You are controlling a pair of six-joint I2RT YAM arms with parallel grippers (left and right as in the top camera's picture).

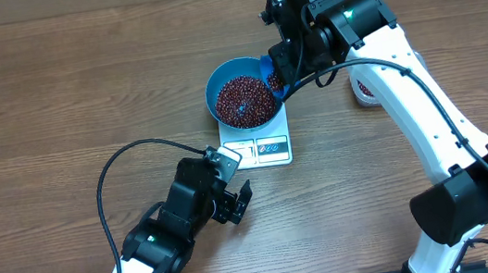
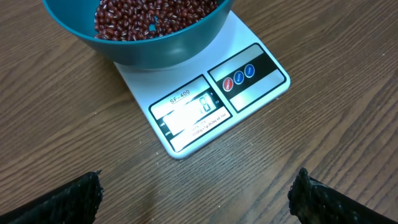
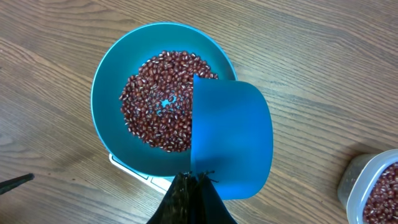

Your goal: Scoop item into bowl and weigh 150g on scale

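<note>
Right fingers (image 3: pixel 193 200) clamped on the blue scoop (image 3: pixel 231 137), holding it over the right rim of the blue bowl (image 3: pixel 109 118) so red beans (image 3: pixel 155 112) land inside; bowl sits on the scale (image 2: pixel 255 98) for weighing, left fingers (image 2: pixel 68 200) wide open, idle nearby.

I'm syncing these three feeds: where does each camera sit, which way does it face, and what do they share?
Overhead: above the table, looking straight down on bowl, scale, left arm and right arm.
Left wrist: low on the left arm, facing the scale's display and bowl; left jaws open at the bottom corners.
Right wrist: above the bowl, looking down on the beans; right jaws shut on the scoop.
Shared: all show bowl, beans, scale.
</note>
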